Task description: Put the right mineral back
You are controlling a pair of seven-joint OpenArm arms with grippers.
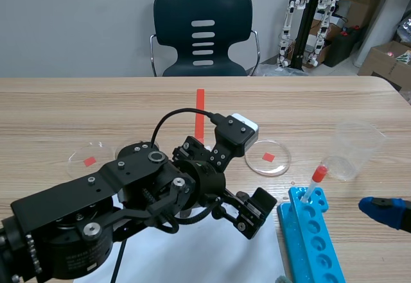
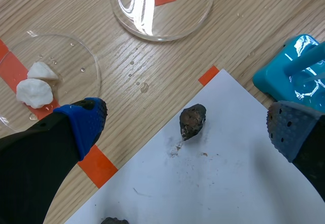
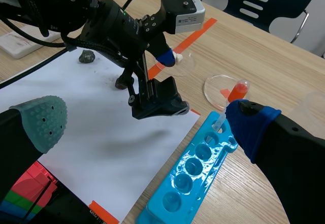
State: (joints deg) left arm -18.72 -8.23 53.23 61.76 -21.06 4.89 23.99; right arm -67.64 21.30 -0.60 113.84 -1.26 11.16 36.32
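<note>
The dark stone (image 2: 193,121) lies on the white paper (image 2: 228,183) near its far edge, toward the near middle of the table (image 1: 321,103). It is the right-hand one of two. The second stone (image 3: 87,56) sits further left on the same sheet. In the scene view the left arm hides both.

The stone is longer than it is wide. Its long axis seems to run roughly near to far, with the far end leaning a little right. The far end is the blunter one, and the near end narrows.

The left gripper (image 2: 187,127) hangs over the stone with its fingers spread wide, one on each side, touching nothing. This looks like the step just before the pick. The next move calls for coming straight down and closing across the stone's narrow width, which the fingers already face. Then comes a lift and a carry to wherever it belongs.

That place is most likely the empty dish (image 2: 160,5) just beyond the paper, though I cannot be sure. Left of it, the dish with white lumps (image 2: 45,76) is already taken.

To the right stands the blue rack (image 1: 308,231). The right gripper (image 3: 146,126) waits at the near right, also spread and holding nothing.
</note>
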